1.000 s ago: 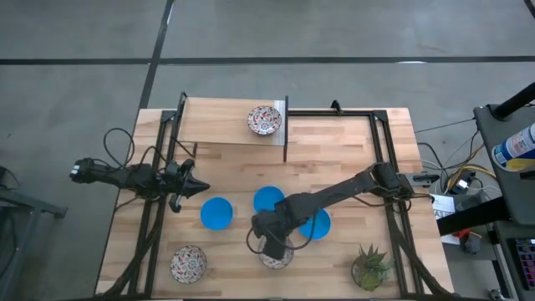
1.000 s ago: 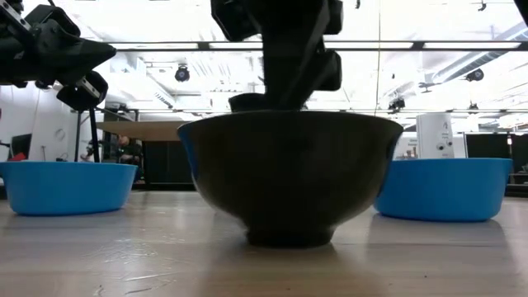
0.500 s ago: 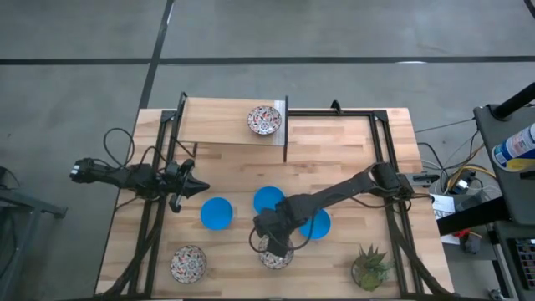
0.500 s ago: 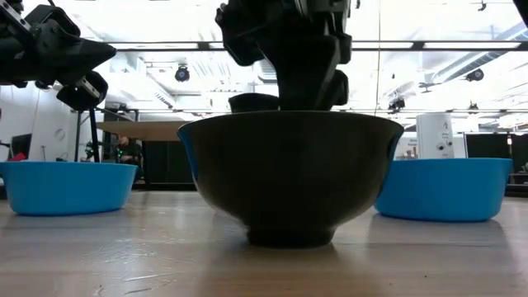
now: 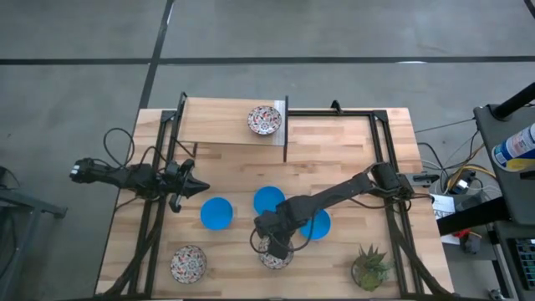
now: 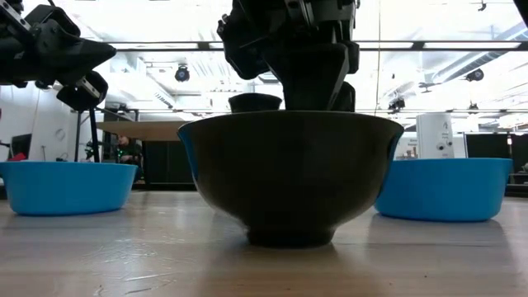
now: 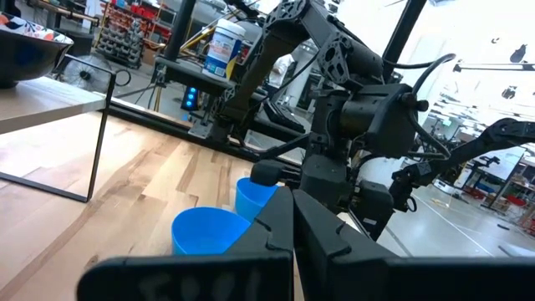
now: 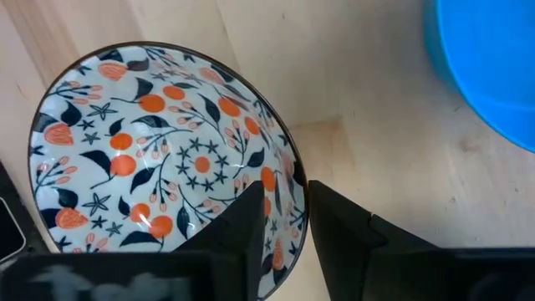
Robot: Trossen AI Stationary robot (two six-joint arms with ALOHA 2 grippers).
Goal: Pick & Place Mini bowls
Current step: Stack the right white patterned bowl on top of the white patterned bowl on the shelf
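Fingers of my right gripper (image 8: 280,221) straddle the rim of the patterned bowl (image 8: 159,159), one finger inside over the orange-and-navy flowers, the other outside above the table (image 5: 334,150); a narrow gap remains between them, and I cannot tell whether they pinch the rim. Just beyond my outer finger sits a blue bowl (image 8: 493,67). My left gripper (image 5: 194,187) hovers with fingers pressed together, pointing at another blue bowl (image 5: 216,213), well apart from it.

no legible text, labels, brands or numbers on anything in view
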